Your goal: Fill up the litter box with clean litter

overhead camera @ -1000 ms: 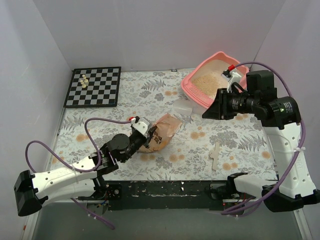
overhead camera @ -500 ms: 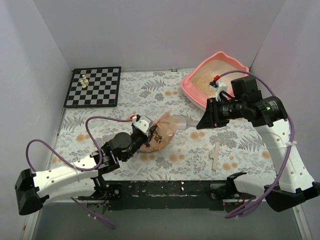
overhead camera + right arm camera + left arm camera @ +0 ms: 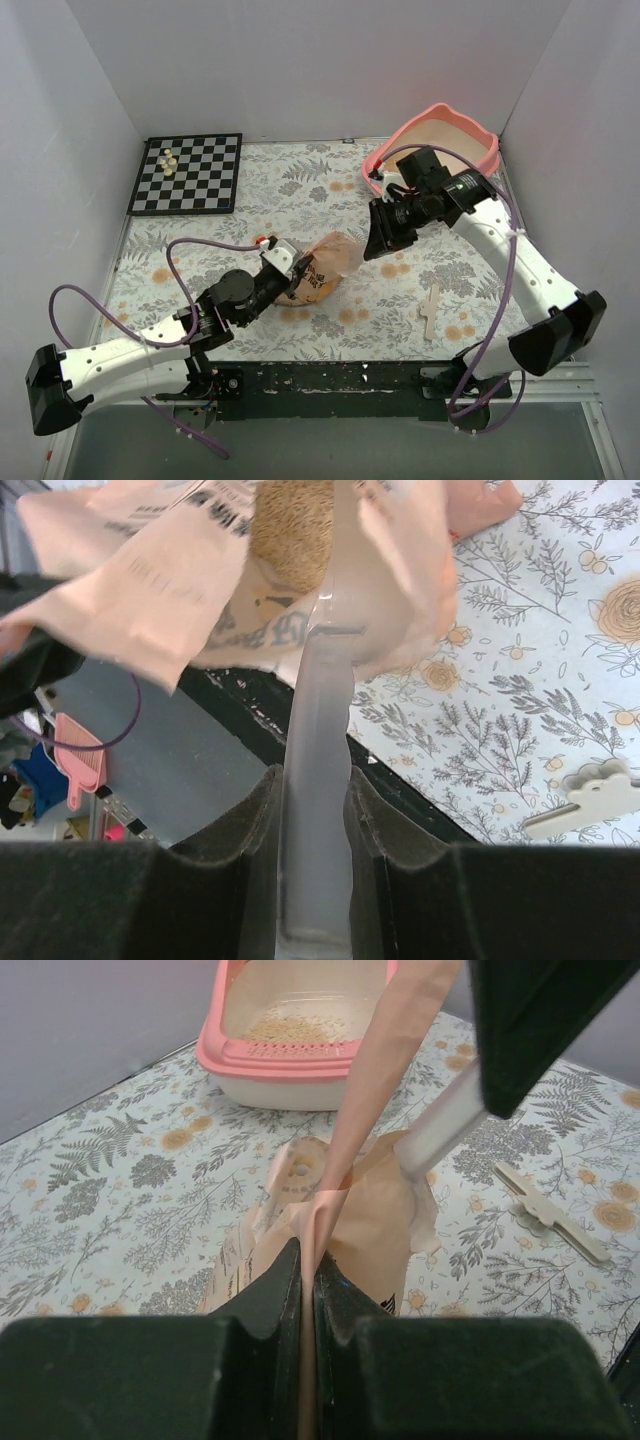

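Note:
The pink litter box [image 3: 470, 115] stands at the back right; in the left wrist view [image 3: 300, 1055] some beige clean litter [image 3: 295, 1028] lies inside it. An orange-peach bag [image 3: 325, 265] lies mid-table. My left gripper [image 3: 295, 268] is shut on the bag's upper edge [image 3: 330, 1160] and holds it up. My right gripper [image 3: 378, 232] is shut on the handle of a clear plastic scoop [image 3: 318, 780]. The scoop reaches into the bag's open mouth [image 3: 150, 590], where tan litter [image 3: 290, 530] shows. In the top view my right arm hides much of the box's interior.
A black-and-white chessboard [image 3: 188, 172] with a few pale pieces [image 3: 168, 160] lies at the back left. A cream clip [image 3: 430, 310] lies on the floral table cover at the front right. White walls close in the back and both sides.
My right gripper has swung with the scoop from in front of the litter box leftward and down to the bag's mouth. The left gripper still holds the bag's edge, barely moved.

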Robot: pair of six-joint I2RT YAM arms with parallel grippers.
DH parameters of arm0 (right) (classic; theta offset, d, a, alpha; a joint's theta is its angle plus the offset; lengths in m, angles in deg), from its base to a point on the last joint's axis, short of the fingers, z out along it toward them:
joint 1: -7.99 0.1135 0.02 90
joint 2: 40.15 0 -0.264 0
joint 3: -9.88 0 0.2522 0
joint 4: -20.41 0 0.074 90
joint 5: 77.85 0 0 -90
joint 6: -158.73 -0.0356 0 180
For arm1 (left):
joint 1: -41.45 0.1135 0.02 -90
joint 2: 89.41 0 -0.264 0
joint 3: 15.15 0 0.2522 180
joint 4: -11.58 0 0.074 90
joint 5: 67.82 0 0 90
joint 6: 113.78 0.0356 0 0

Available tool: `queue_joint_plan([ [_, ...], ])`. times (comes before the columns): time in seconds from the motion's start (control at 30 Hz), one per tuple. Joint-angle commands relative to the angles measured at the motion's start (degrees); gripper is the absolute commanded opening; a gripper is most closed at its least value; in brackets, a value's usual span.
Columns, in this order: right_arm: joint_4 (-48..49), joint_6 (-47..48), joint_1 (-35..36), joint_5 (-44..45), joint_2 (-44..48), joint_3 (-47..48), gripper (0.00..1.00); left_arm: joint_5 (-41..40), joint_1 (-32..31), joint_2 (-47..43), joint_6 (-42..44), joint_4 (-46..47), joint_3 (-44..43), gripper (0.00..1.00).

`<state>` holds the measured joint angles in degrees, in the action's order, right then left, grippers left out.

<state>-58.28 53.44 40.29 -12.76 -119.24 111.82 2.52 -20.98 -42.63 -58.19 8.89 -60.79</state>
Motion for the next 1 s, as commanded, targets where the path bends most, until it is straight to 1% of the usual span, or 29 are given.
queue_joint_plan([
  [0.0, 1.5, 0.8, 0.1, 2.6, -5.9, 3.7, 0.01, 5.4, -0.4, -3.5, -0.1, 3.3, 1.7, 0.0],
  [0.1, 0.3, 1.6, 0.1, 3.0, -11.1, 5.3, 0.01, 7.6, -0.4, -5.4, -0.1, 3.3, 3.5, 0.0],
  [0.2, -0.5, 3.2, 0.0, 1.6, -16.7, 5.4, 0.01, 8.8, -0.4, -7.2, 0.3, 3.5, 4.8, 0.0],
  [0.3, 0.2, 5.2, -0.7, -1.8, -21.6, 4.6, 0.01, 9.6, -0.4, -7.8, 0.9, 2.4, 4.5, 0.0],
  [0.37, 2.9, 6.1, -0.9, -6.9, -23.8, 2.6, 0.01, 10.1, -0.4, -7.8, 1.4, 1.2, 4.0, 0.0],
  [0.5, 11.6, 7.6, -0.9, -18.8, -25.8, -2.9, 0.01, 10.8, -0.4, -8.7, 1.7, -1.0, 3.4, 0.0],
  [0.6, 19.7, 6.6, -0.9, -25.3, -25.3, -7.3, 0.01, 10.3, -0.4, -9.7, 2.4, -1.3, 3.9, 0.0],
  [0.77, 34.9, 1.5, -0.9, -32.0, -23.7, -13.8, 0.01, 10.0, -0.4, -9.0, 2.7, -1.8, 3.8, 0.0],
  [0.97, 53.0, -7.5, -1.1, -37.4, -17.9, -22.8, 0.01, 10.3, -0.4, -9.2, 2.9, -1.1, 4.6, 0.0],
])
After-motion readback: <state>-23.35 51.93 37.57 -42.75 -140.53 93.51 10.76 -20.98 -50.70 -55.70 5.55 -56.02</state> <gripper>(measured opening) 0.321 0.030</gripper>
